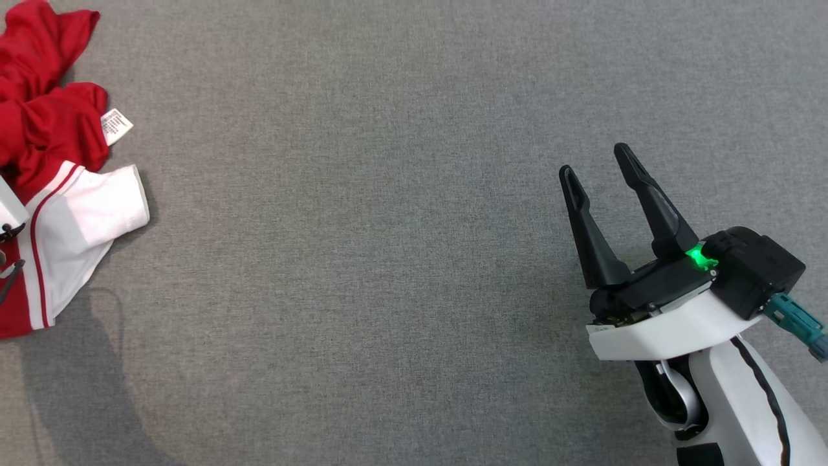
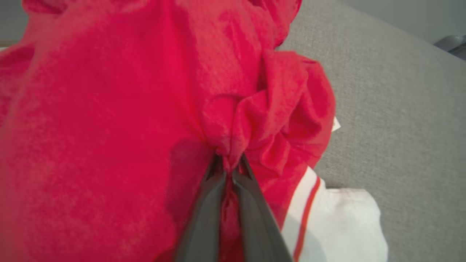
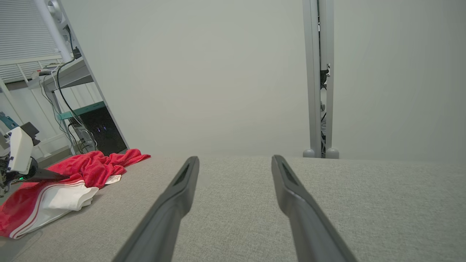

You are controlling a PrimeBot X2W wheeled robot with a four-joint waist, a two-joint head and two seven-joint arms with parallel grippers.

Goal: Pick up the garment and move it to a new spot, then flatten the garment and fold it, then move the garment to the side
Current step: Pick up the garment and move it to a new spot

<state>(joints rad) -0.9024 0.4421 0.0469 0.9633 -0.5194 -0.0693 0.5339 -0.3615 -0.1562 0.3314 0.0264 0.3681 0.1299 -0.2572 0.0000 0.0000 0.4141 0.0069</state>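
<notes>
A: Two grippers, two very different stories! The left gripper (image 2: 229,164) has its dark fingers pinched together on a bunched fold of the red garment (image 2: 109,109).

B: And that garment lies crumpled at the left of the grey fabric surface (image 1: 388,259). Its white sleeve (image 1: 97,207) points right, red stripes run alongside it, and a care label (image 1: 116,125) pokes out from the red cloth farther back.

A: Over on the near right, the right gripper (image 1: 594,158) sits above bare grey surface with its fingers spread wide apart.

B: That one is well apart from the garment.
</notes>
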